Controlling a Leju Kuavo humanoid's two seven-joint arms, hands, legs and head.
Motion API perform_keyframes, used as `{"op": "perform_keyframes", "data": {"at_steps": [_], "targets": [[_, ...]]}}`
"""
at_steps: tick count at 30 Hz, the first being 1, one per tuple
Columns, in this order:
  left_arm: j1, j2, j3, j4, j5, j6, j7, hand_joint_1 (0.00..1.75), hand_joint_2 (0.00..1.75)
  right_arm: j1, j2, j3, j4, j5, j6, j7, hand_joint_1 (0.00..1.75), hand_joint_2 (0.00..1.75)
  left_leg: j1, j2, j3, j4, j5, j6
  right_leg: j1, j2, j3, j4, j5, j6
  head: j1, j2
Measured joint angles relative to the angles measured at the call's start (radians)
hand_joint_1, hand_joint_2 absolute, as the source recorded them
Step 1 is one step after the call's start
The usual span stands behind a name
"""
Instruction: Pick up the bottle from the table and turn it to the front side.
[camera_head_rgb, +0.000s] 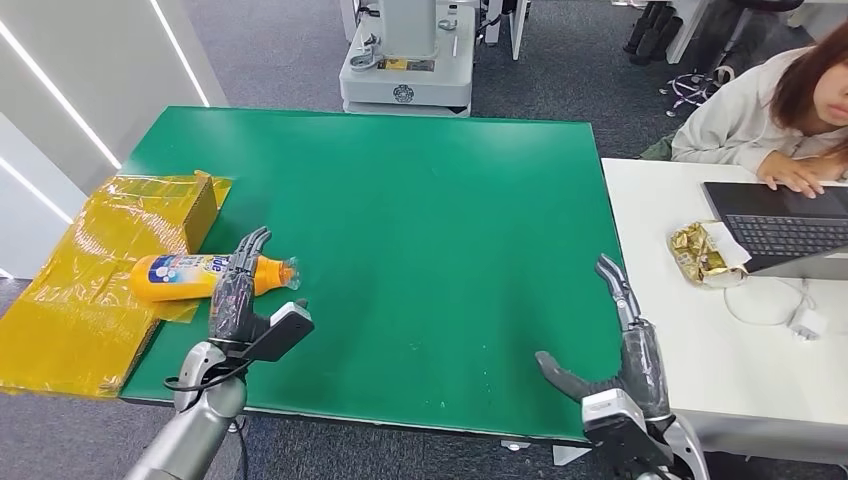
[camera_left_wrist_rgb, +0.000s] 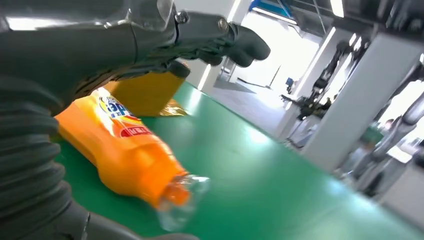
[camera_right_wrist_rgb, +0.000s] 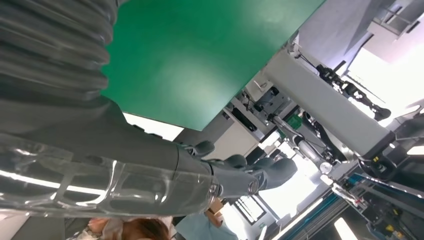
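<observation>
1 orange plastic bottle, clear cap, blue-white label, lies on its side on the green matte table beside 1 glossy yellow-wrapped box. Left hand arches over the bottle, fingers spread, not gripping. Right hand hovers spread at the table's near right edge.

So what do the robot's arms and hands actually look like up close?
Each arm is a silver-grey metal tube; the left arm has a thin black cable looped at the wrist. The left robot hand and right robot hand have dark, slim, segmented fingers and a thicker grey thumb. Close up, a grey ribbed cover wraps the thumb's base, with a clear plastic shell over the hand's back.
</observation>
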Motion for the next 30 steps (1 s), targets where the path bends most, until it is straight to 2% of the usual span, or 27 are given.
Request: {"op": "perform_keyframes", "data": {"at_steps": [6, 15, 17, 22, 30], "targets": [[0.066, -0.061, 0.001, -0.189, 0.049, 0.015, -0.024, 0.0, 1.75, 0.0, 0.0, 0.014, 0.027, -0.028, -0.001, -0.02, 0.0, 1.75, 0.0, 0.0, 0.0, 0.0, -0.001, 0.0, 0.0, 0.0, -0.001, 0.0, 0.0, 0.0, 0.0, 0.0], [0.096, -0.088, 0.001, -0.284, 0.08, 0.027, -0.057, 0.0, 1.75, 0.0, 0.003, 0.024, 0.045, -0.052, -0.014, -0.031, 0.0, 1.75, 0.001, 0.0, 0.0, 0.0, -0.001, 0.0, 0.0, 0.0, -0.001, 0.0, 0.0, 0.0, 0.0, 0.0], [0.102, -0.099, 0.001, -0.308, 0.162, -0.036, -0.053, 0.0, 1.75, 0.0, 0.012, 0.027, 0.049, -0.076, -0.028, -0.044, 0.0, 1.75, 0.0, 0.0, 0.0, 0.0, -0.001, 0.0, 0.0, 0.0, -0.001, 0.0, 0.0, 0.0, 0.0, 0.0], [0.125, -0.135, -0.027, -0.342, 0.524, -0.369, -0.004, 0.0, 1.75, 0.026, 0.053, 0.031, 0.051, -0.228, -0.032, -0.099, 0.0, 1.75, 0.0, 0.0, -0.001, 0.0, -0.001, 0.0, 0.0, 0.0, -0.001, 0.0, -0.001, 0.0, 0.0, 0.0], [0.137, -0.151, -0.09, -0.348, 0.677, -0.52, 0.017, 0.0, 1.75, 0.085, 0.089, 0.051, 0.043, -0.309, -0.054, -0.114, 0.0, 1.75, 0.0, 0.0, -0.001, 0.0, -0.002, 0.0, 0.0, 0.0, -0.001, 0.0, -0.001, 0.001, 0.0, 0.0]]}}
